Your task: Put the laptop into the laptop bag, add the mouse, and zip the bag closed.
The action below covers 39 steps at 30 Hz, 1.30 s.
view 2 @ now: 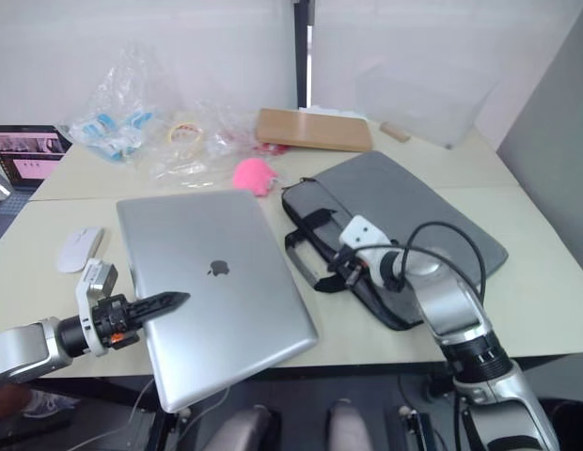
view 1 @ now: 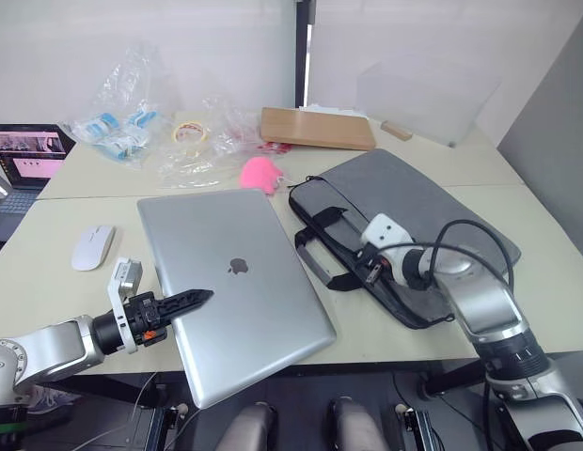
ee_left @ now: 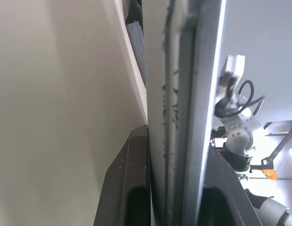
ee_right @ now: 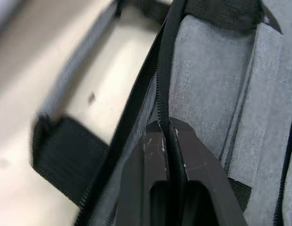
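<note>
The silver-grey laptop (view 1: 244,282) is closed, with its left side held up off the table, its near corner hanging over the front edge. My left gripper (view 1: 193,301) is shut on its left edge, and the laptop's thin edge (ee_left: 179,117) runs between the black fingers (ee_left: 125,179). The white mouse (view 1: 92,246) rests to the left of the laptop. To the right lies the grey laptop bag (view 1: 414,207), its black handles (view 1: 320,254) facing the laptop. My right gripper (view 1: 368,267) is shut on the bag's black zipper edge (ee_right: 162,94), pinched between its fingers (ee_right: 198,165).
A pink plush toy (view 1: 259,172) sits just behind the laptop. Further back are a wooden board (view 1: 318,128), clear plastic bags (view 1: 132,132) and a tape roll (view 1: 188,132). A dark laptop with a lit screen (view 1: 26,155) stands at the far left.
</note>
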Available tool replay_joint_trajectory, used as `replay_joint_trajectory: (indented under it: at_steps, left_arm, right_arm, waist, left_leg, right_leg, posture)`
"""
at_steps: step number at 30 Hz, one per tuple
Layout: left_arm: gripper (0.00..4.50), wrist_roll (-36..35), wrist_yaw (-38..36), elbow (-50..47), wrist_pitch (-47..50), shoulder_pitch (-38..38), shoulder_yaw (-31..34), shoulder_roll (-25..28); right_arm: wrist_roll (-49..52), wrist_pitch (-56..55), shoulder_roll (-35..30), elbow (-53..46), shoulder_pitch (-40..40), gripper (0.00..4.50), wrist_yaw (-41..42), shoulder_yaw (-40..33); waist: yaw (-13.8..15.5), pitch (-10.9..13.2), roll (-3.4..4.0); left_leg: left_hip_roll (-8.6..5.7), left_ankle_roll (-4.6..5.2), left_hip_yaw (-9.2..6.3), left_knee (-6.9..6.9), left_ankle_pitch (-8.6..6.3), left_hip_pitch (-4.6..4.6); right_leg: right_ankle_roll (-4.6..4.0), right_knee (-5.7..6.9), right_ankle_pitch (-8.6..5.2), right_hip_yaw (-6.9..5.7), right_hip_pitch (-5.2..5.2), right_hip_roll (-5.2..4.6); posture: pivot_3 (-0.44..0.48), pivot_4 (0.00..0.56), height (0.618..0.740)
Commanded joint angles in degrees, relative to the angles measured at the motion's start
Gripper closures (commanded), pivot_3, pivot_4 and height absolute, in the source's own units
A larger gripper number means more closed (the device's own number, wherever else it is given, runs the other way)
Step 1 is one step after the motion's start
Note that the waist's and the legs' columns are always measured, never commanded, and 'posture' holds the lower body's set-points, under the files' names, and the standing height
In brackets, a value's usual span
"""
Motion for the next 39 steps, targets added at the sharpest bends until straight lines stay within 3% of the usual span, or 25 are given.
replay_joint_trajectory:
  at_steps: [1,8,15,20,26,39]
  left_arm:
    - [4.15,-3.19,-4.56,1.94,1.64,-6.22,0.6,-0.77]
    - [4.15,-3.19,-7.8,14.87,9.8,-16.36,-3.94,-0.59]
    - [4.15,-3.19,-6.49,28.48,14.59,-24.25,-5.84,-3.47]
    - [4.15,-3.19,-4.16,32.0,15.88,-26.17,-7.21,-4.89]
    - [4.15,-3.19,3.91,29.84,11.16,-28.19,-6.09,-9.89]
    - [4.15,-3.19,23.32,28.43,-0.45,-38.88,-5.27,-27.87]
  right_arm:
    - [6.88,8.51,1.99,-3.11,-6.05,4.45,-0.79,-7.11]
    - [10.79,11.55,0.29,-2.12,-9.87,4.45,-1.59,-8.16]
    - [14.58,14.62,0.66,-2.15,-12.34,4.45,-3.52,-10.02]
    - [16.65,16.03,0.73,-2.41,-12.87,4.45,-5.12,-10.62]
    - [19.5,18.24,1.37,-3.96,-13.56,4.45,-7.05,-10.82]
    - [22.28,19.35,4.71,-5.22,-13.83,4.45,-11.67,-11.01]
  waist:
    - [-0.01,0.0,0.01]
    - [-0.19,0.0,0.0]
    - [-0.2,0.0,-0.02]
    - [-0.45,-0.01,-0.02]
    - [-0.17,-0.01,-0.02]
    - [-0.11,-0.01,-0.04]
  left_leg:
    - [0.04,0.0,0.01,0.0,0.0,0.0]
    - [0.23,0.03,0.05,-0.04,-0.06,-0.02]
    - [0.25,-0.09,0.14,0.09,0.0,-0.68]
    - [0.29,-0.1,0.16,0.17,0.01,-0.79]
    - [0.29,-0.11,0.16,0.24,0.02,-0.82]
    - [0.31,-0.12,0.26,0.92,0.02,-1.24]
  right_leg:
    - [-0.02,-0.02,0.01,0.0,0.0,0.02]
    - [-0.18,0.04,0.12,-0.01,-0.09,0.48]
    - [-0.32,0.29,0.3,0.07,-0.93,0.46]
    - [-0.37,0.29,0.4,0.09,-1.02,0.47]
    - [-0.34,0.28,0.45,0.09,-1.02,0.42]
    - [-0.13,0.23,0.76,0.11,-1.02,0.38]
  posture:
    - [0.0,0.15,0.74]
    - [0.0,0.15,0.74]
    - [0.0,0.15,0.74]
    - [0.0,0.15,0.74]
    - [0.0,0.15,0.74]
    - [0.0,0.15,0.74]
